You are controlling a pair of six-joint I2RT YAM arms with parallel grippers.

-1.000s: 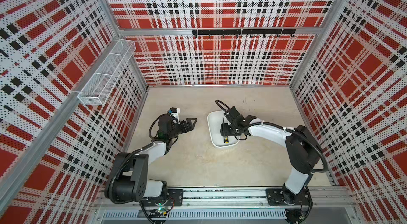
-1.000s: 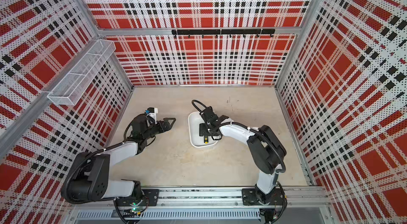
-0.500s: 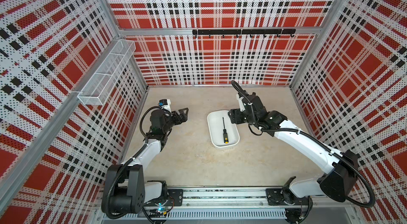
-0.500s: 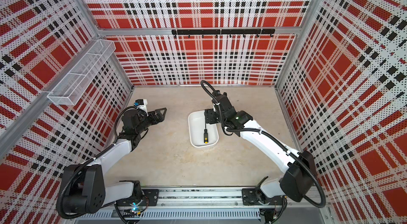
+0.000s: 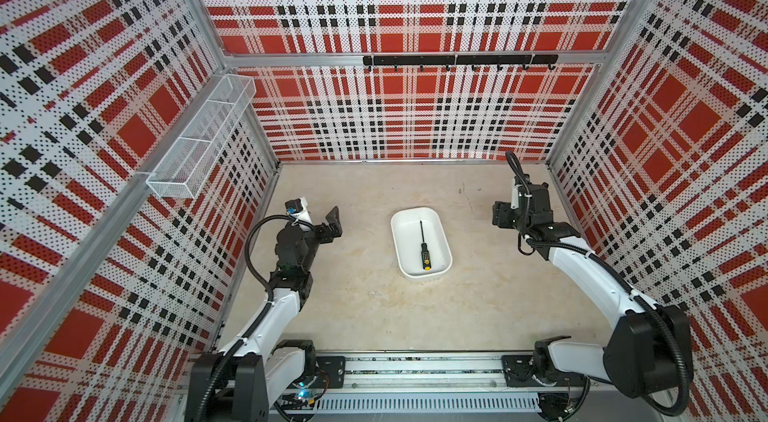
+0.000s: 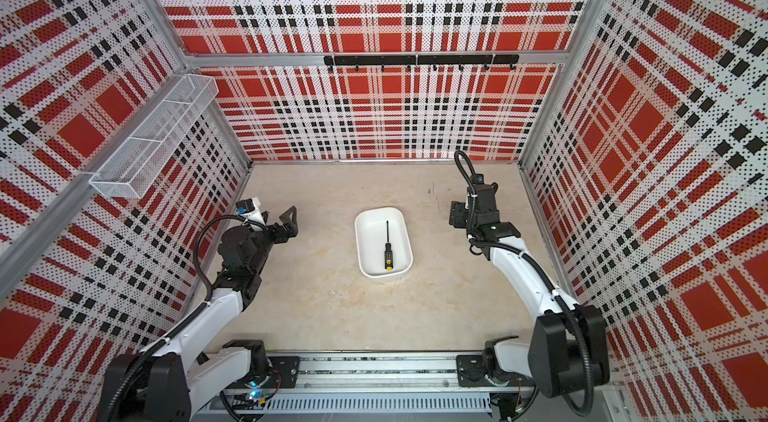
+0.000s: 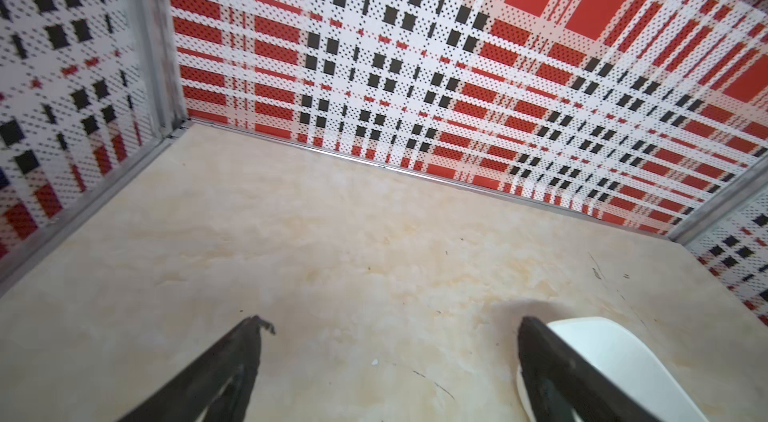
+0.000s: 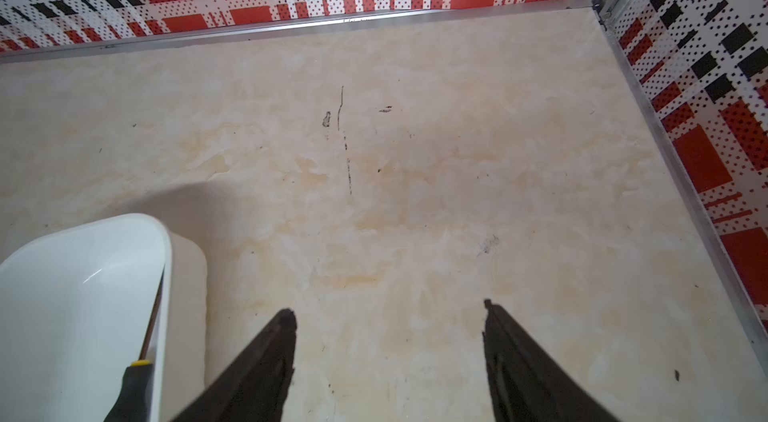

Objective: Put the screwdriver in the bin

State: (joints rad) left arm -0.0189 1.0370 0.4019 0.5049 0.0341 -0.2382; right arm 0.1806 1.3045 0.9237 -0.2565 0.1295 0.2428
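The slim, dark-shafted screwdriver (image 5: 423,245) with a black, yellow-dotted handle lies flat in the shallow white plastic bin (image 5: 405,239) at mid-scene, probably light, rigid and best pinched by its thicker handle, while the left gripper (image 7: 392,322) and right gripper (image 8: 387,308) both gape empty.

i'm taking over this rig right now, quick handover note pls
Left gripper: open, empty, off to the left of the bin.
Right gripper: open, empty, to the right of the bin, not touching it.
Screwdriver: lying flat inside the bin, handle at the near end.
Done: the screwdriver is in the bin.
Left: nothing to place; at most, park both arms.
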